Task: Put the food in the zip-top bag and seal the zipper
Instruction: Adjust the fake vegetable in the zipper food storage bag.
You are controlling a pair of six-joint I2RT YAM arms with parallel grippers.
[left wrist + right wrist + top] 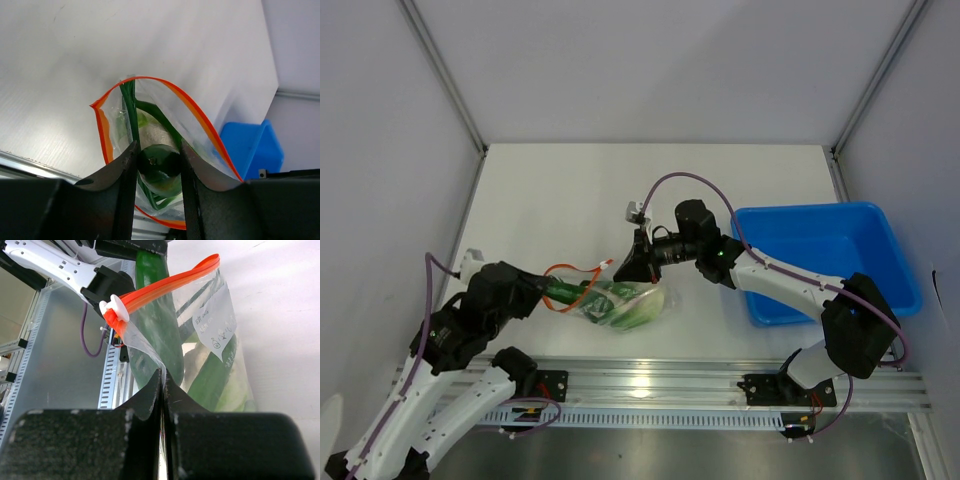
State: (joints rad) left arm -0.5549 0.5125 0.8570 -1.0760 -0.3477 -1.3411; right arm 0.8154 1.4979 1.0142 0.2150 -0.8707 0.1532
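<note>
The clear zip-top bag (628,303) lies near the table's front edge, with green food inside. Its orange-red zipper (196,114) gapes open in a loop. My left gripper (159,161) is shut on the round end of a dark long green vegetable (160,170), which pokes through the bag's mouth. In the top view the left gripper (546,292) sits just left of the bag. My right gripper (163,377) is shut on the bag's clear plastic (145,347) below the zipper (170,279), holding that side up. More green pieces (210,375) and pale stalks show through the plastic.
A blue bin (825,255) stands at the right, behind the right arm. A white slider tab (114,308) sits at the zipper's end. The metal rail (650,385) runs along the table's near edge, just under the bag.
</note>
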